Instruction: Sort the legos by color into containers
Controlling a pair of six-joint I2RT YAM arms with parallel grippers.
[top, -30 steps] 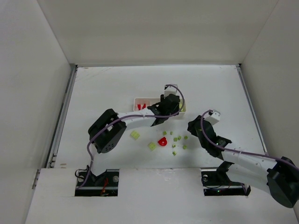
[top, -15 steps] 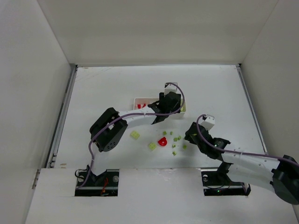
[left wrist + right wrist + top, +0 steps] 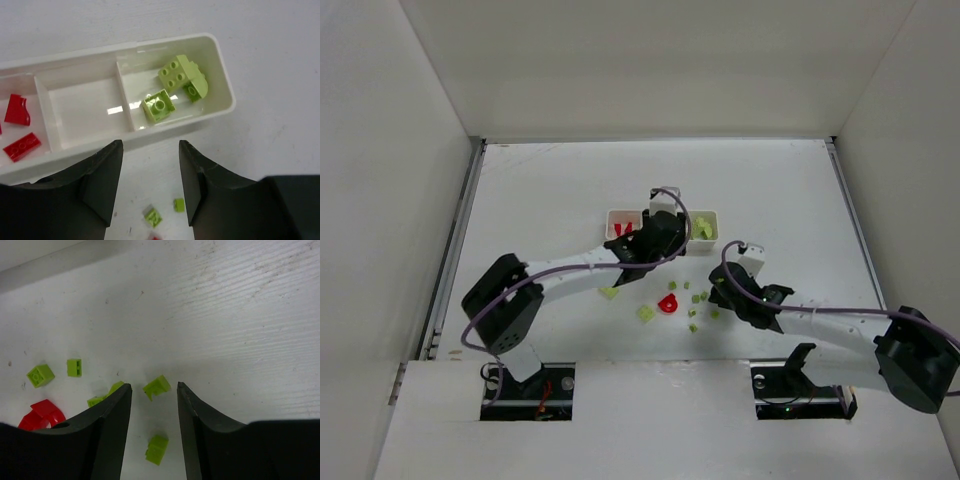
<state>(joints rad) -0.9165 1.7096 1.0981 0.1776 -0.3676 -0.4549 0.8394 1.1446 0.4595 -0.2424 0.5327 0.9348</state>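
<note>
Partly done, I judge: the tray holds three green legos in one end section and red legos at the opposite end, while loose legos lie on the surface beside it, with left tool and right tool both spread apart, empty

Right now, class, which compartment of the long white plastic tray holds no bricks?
The compartment between the one with red plastic bricks and the end one with light green bricks.
</note>
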